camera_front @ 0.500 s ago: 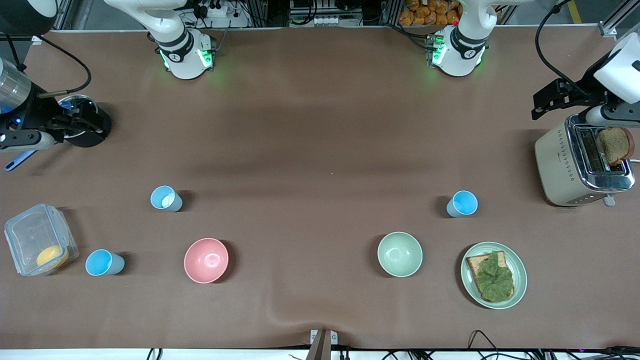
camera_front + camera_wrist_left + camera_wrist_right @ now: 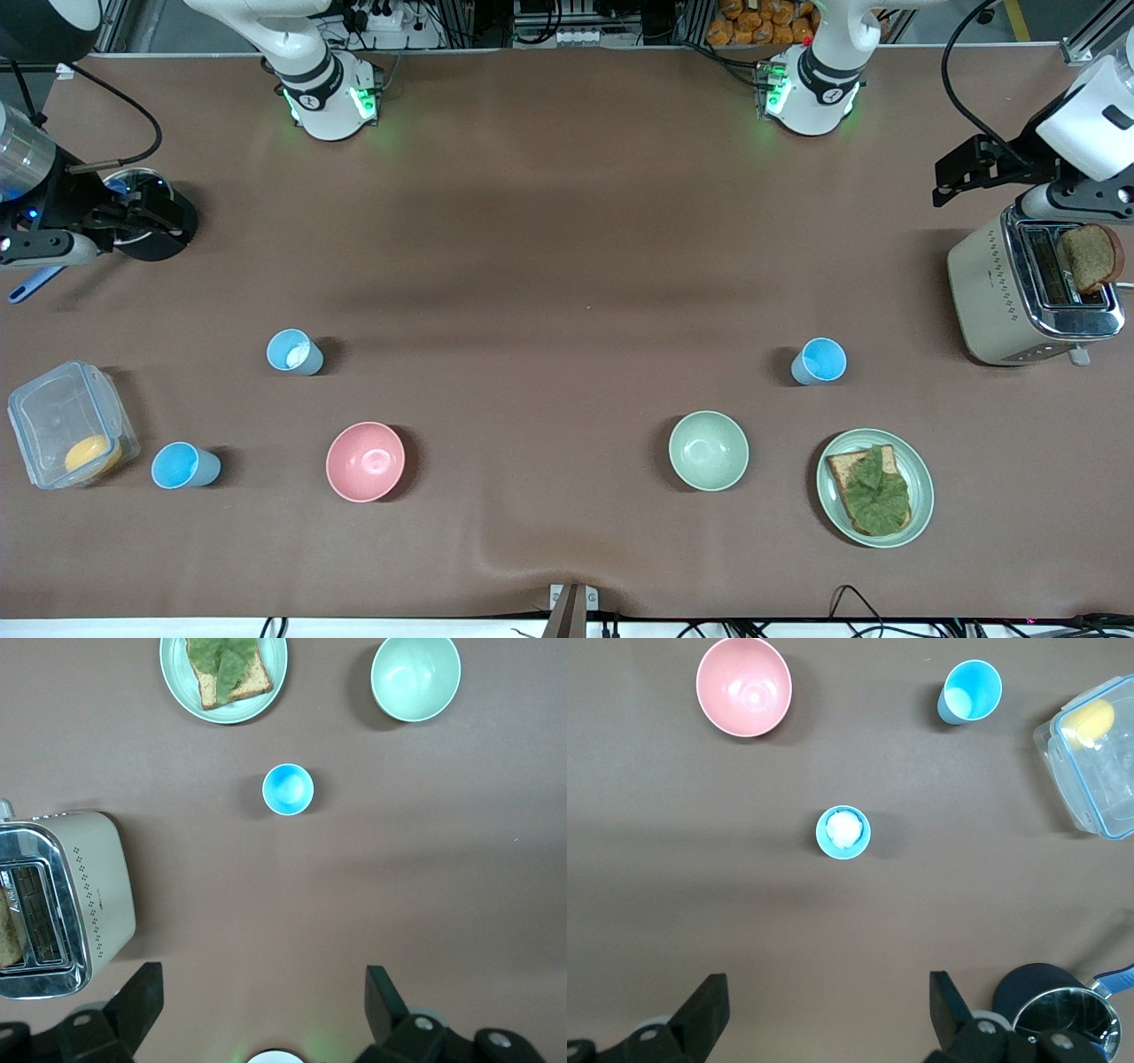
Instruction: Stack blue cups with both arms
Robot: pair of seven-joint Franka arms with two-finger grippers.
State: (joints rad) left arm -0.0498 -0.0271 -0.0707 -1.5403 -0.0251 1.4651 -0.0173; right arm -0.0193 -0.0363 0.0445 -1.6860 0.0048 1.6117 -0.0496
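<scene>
Blue cups (image 2: 295,352), (image 2: 184,465), (image 2: 819,361): smooth matt plastic. Pink bowl (image 2: 365,461) and pale green bowl (image 2: 708,450): same matt finish. Toaster (image 2: 1032,292): cream body, polished metal top. Lidded container (image 2: 69,434): clear plastic. Table cover (image 2: 567,248): brown, matt, slightly wrinkled. Arms (image 2: 310,71): glossy white.

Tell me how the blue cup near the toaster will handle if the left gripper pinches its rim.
The blue cup looks like thin plastic and empty, so probably light; its rim may flex under a pinch. It stands upright and narrow, so a sideways nudge could tip it and let it roll. The left gripper is open, over bare table.
</scene>
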